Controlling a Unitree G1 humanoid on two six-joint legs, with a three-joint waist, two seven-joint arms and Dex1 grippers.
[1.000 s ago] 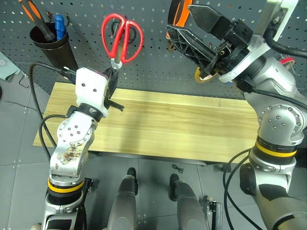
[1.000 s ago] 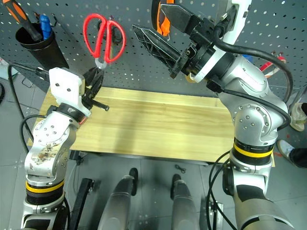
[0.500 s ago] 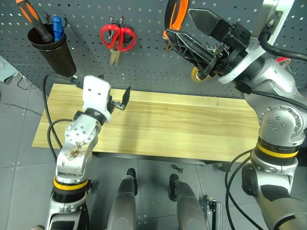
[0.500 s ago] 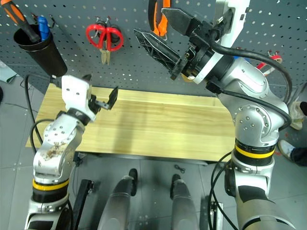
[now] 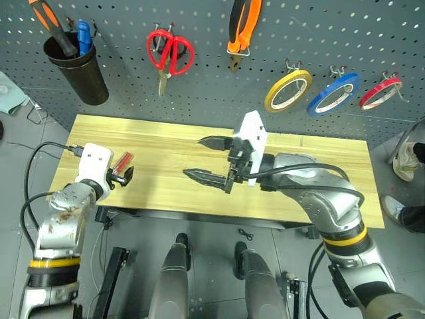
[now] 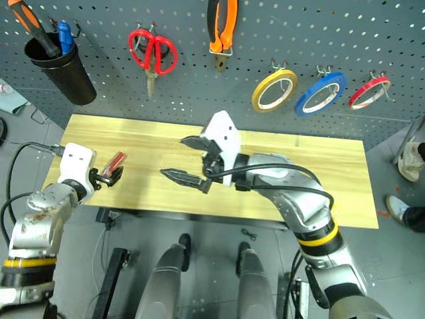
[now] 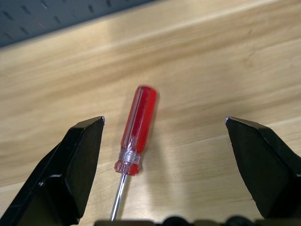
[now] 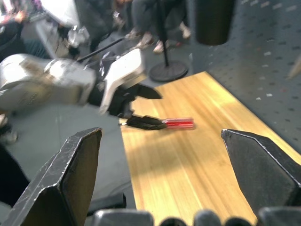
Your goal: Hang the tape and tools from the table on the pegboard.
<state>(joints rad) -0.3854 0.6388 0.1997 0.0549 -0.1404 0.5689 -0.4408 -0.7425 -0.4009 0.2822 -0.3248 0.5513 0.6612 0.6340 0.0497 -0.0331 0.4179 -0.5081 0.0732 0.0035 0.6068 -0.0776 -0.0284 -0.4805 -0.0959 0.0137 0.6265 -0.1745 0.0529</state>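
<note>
Only the screwdriver (image 7: pixel 136 129) remains on the table (image 5: pixel 299 193); left end effector (image 7: pixel 164 141) wide open above it, seemingly off-centre, so closing may roll it.

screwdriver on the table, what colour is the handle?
Clear red; the screwdriver shows best in the left wrist view, lying on the table.

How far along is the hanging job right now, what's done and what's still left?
Mostly done: the red scissors, pliers and blue tape hang on the pegboard. Nothing is held. The open left gripper is still above the red screwdriver, the last item lying on the table. The right gripper hovers open.
</note>
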